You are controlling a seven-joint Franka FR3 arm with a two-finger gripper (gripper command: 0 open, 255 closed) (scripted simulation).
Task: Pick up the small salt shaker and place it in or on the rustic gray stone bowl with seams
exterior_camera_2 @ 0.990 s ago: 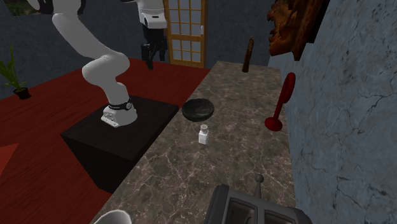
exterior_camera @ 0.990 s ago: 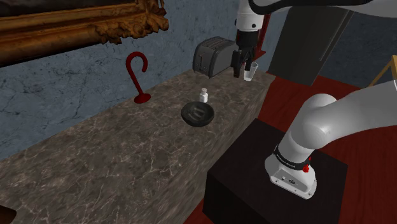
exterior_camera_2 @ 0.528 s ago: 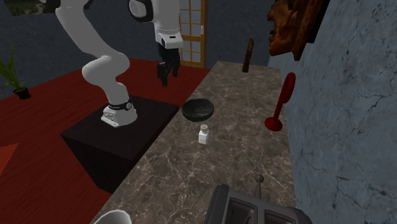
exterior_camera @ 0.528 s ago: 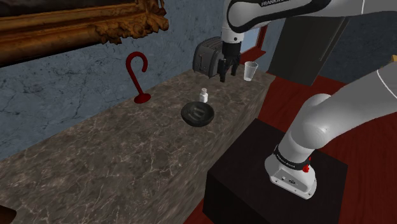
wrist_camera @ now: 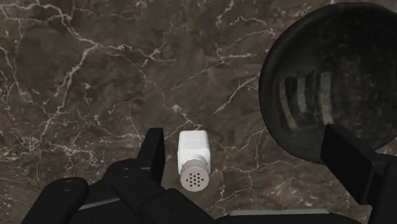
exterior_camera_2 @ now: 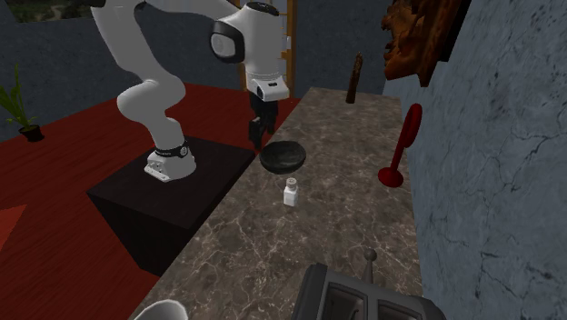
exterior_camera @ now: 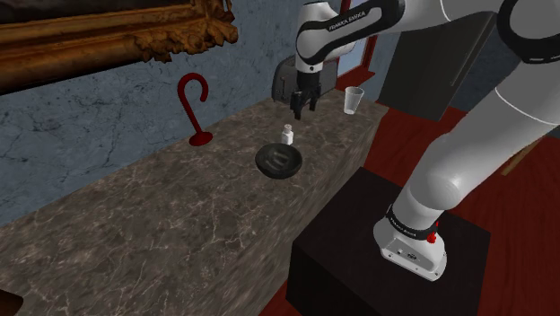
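1. Arm [exterior_camera: 467,153]: we log it arched over the counter [exterior_camera: 179,215], gripper [exterior_camera: 298,106] pointing down above the shaker [wrist_camera: 193,159].
2. Gripper: fingers spread wide, holding nothing.
3. Shaker: upright on the counter, near the bowl [wrist_camera: 331,83].

A small white salt shaker [exterior_camera: 287,135] stands upright on the dark veined marble counter [exterior_camera: 179,215], just beside a dark round bowl [exterior_camera: 279,162] and on its far side. The black gripper [exterior_camera: 301,106] hangs pointing down above the shaker, apart from it, in front of a grey toaster [exterior_camera: 282,83]. A clear cup [exterior_camera: 353,100] stands near the counter's far end. A red hook [exterior_camera: 194,108] stands by the blue-grey wall [exterior_camera: 81,135]. The arm's base sits on a black box [exterior_camera: 341,260].
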